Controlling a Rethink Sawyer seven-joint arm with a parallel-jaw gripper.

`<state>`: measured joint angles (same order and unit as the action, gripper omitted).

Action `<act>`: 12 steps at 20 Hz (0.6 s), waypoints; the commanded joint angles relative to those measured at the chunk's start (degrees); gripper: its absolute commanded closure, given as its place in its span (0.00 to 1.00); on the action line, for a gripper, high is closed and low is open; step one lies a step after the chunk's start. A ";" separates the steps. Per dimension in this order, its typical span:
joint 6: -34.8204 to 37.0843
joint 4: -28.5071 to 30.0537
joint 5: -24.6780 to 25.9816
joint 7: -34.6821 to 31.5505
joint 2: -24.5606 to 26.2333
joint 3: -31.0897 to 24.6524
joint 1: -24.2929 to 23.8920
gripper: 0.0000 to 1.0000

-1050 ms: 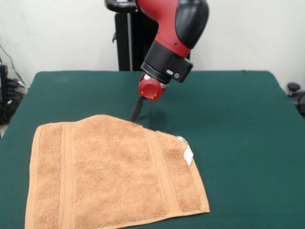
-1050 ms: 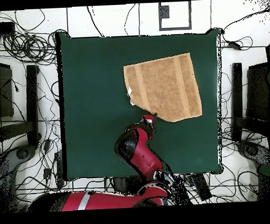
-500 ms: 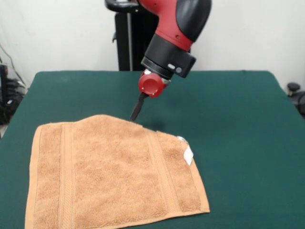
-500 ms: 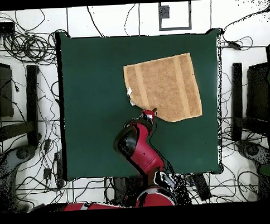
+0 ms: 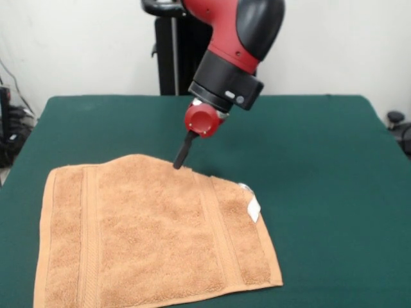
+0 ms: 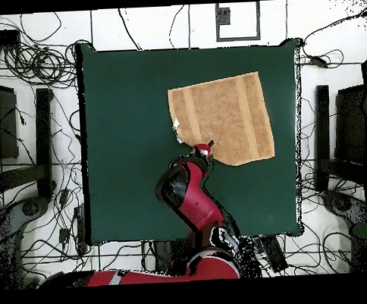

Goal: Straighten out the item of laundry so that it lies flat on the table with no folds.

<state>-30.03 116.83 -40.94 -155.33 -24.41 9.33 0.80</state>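
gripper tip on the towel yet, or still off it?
Cannot tell. In the front view the gripper tip meets the towel at its far slanted edge, with no gap visible, but contact isn't plain; overhead, the tip shows over the towel's edge.

My red and black arm [image 5: 234,38] reaches down at a slant. My gripper [image 5: 180,158] points downward, low over the surface [image 5: 321,167]; whether its jaws are parted is unclear.

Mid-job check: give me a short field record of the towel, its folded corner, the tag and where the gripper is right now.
towel: orange-tan towel, mostly spread on the green table
fold: the far corner by the tag looks tucked under, leaving a slanted edge
tag: small white tag at that slanted edge
gripper: gripper tip at the towel's far edge, near the fold
gripper state: cannot tell
task status: not yet flat
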 commanded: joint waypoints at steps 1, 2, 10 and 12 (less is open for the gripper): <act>0.91 -6.84 -0.26 -6.28 7.03 -4.51 -0.38 0.00; 0.60 -6.83 0.87 -6.64 7.13 -4.57 -0.95 0.00; -0.15 -6.74 2.85 -8.48 7.73 -4.62 -1.33 0.00; -0.06 -6.16 2.00 -8.83 7.50 -4.43 -0.41 0.00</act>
<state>-30.83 113.83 -38.73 -155.33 -20.24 9.34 -0.10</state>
